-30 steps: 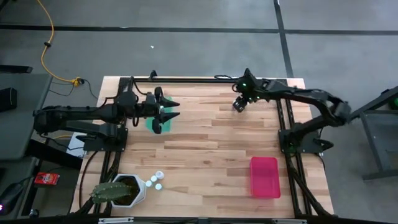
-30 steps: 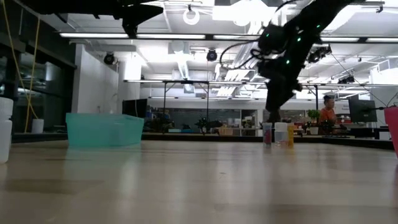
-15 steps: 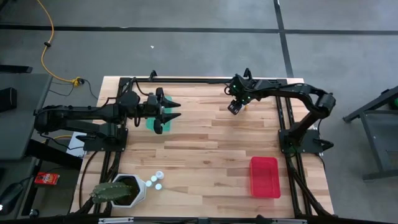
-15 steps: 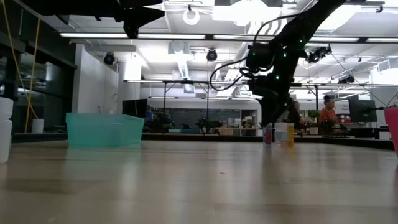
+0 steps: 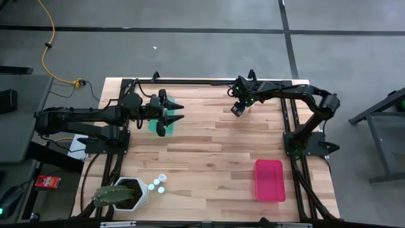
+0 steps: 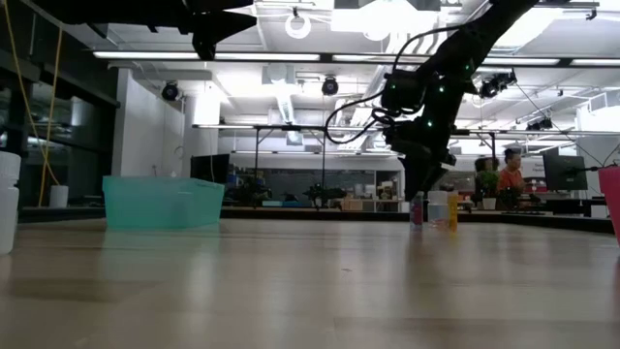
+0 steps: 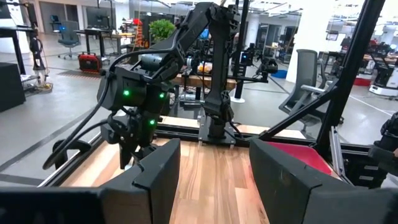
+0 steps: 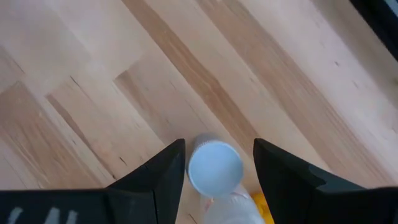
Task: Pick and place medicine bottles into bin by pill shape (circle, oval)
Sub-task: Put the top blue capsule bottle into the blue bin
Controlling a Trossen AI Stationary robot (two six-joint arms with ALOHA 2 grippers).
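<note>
A: Near edge of table (image 5: pixel 209 152): four medicine bottles (image 5: pixel 159 183) beside the cactus pot (image 5: pixel 130 193); pink bin (image 5: pixel 269 180) at the right.

B: Farther back?

A: Left gripper (image 5: pixel 177 111) spread, empty, above the teal bin (image 5: pixel 155 125). At the far edge, right gripper (image 8: pixel 214 165) has its fingers apart around a white-capped bottle (image 8: pixel 215 168), apparently not yet touching it.

Both pincers (image 5: pixel 179 113) (image 5: pixel 235 111) agape, arms outstretched.
</note>
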